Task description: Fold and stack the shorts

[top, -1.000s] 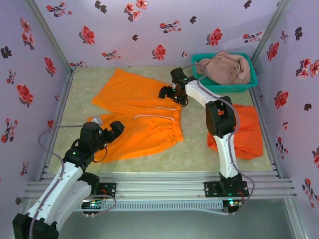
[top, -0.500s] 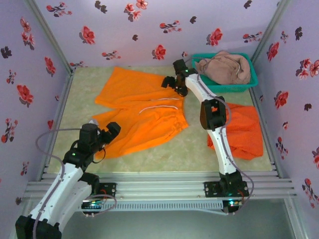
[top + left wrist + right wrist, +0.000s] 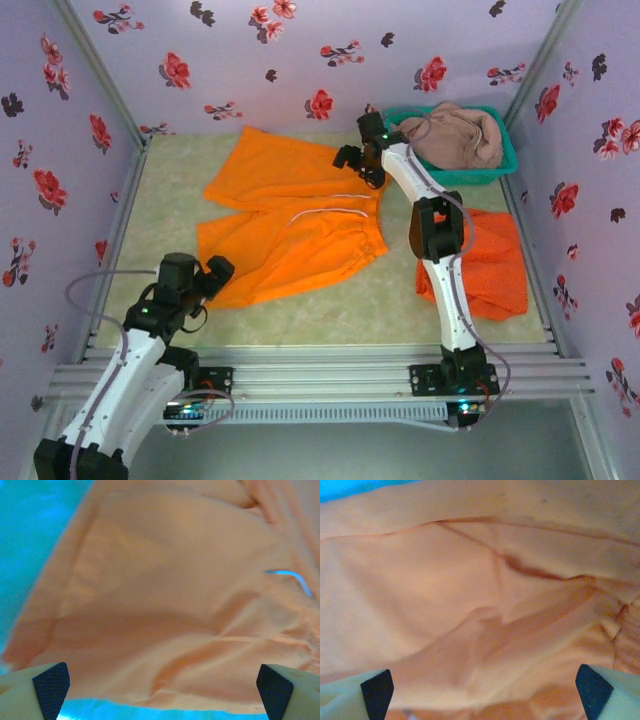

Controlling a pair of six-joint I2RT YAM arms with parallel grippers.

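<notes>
Left tool (image 3: 217, 268) and right tool (image 3: 357, 160) both stand released, the jaws wide apart and nothing grasped between them.

On the pale desk (image 3: 165, 205) the largest thing is the spread orange shorts (image 3: 290, 215), which lie flat in the middle. Their long axis runs from left to right: the waistband (image 3: 368, 225) is at the right end, and the two legs point to the left, the far leg (image 3: 265, 170) toward the back wall and the near leg (image 3: 255, 270) toward the arms. These shorts lie between the two tools. The left tool is just at the near-left hem of the near leg, so the left arm is the nearer one for that side. The right tool is over the far-right corner, close to the waistband, so the right arm is nearer there. In both wrist views orange cloth lies close under the open jaws; I cannot tell if the pads touch it.

I judge that the coming fold turns on the near-left hem and the near-right waistband corner.

The second orange shorts (image 3: 497, 265) lie at the right, well apart, partly behind the right arm. The pink-brown shorts (image 3: 455, 135) sit inside the basket (image 3: 505, 168) at the far right.
</notes>
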